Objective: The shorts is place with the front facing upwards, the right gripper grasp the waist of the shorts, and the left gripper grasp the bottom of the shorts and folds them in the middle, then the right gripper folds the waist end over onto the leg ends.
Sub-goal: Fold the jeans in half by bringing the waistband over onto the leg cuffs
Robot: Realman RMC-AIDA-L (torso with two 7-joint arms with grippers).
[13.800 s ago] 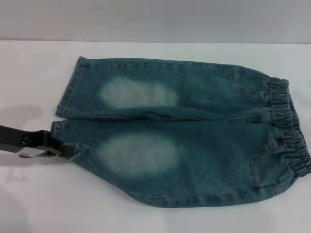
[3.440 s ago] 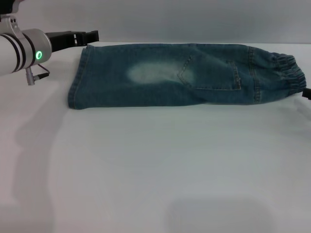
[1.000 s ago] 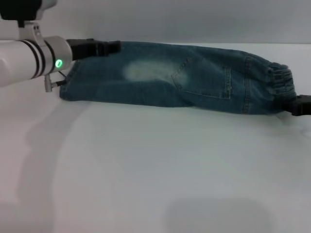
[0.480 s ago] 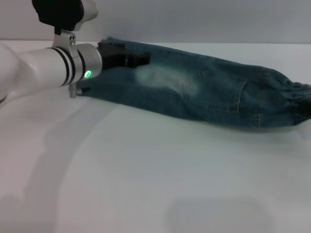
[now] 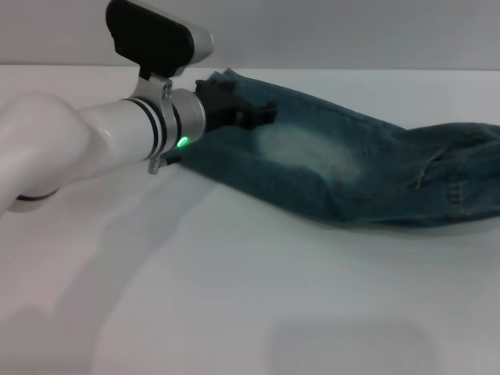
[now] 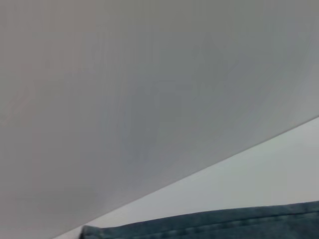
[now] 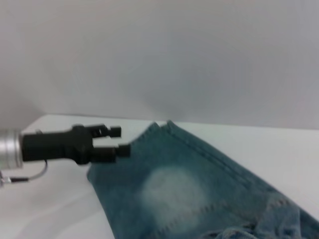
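Note:
The blue denim shorts (image 5: 351, 172) lie folded lengthwise across the back of the white table (image 5: 234, 297), slanting from upper left to the right edge. Their waist end runs out of the head view on the right. My left gripper (image 5: 254, 113) sits at the leg ends and is open at the hem, whose corner stands lifted. The right wrist view shows the left gripper (image 7: 118, 140) at the edge of the shorts (image 7: 174, 189), its two black fingers open without the cloth between them. A strip of the shorts (image 6: 224, 221) shows in the left wrist view. My right gripper is out of view.
My white left arm (image 5: 86, 144) crosses the left part of the table. A grey wall (image 5: 312, 31) rises behind the table's far edge. White tabletop lies in front of the shorts.
My left gripper has swung rightward and nearer, without holding the leg ends. The shorts have slid right, and the waist and the right gripper have left the head view.

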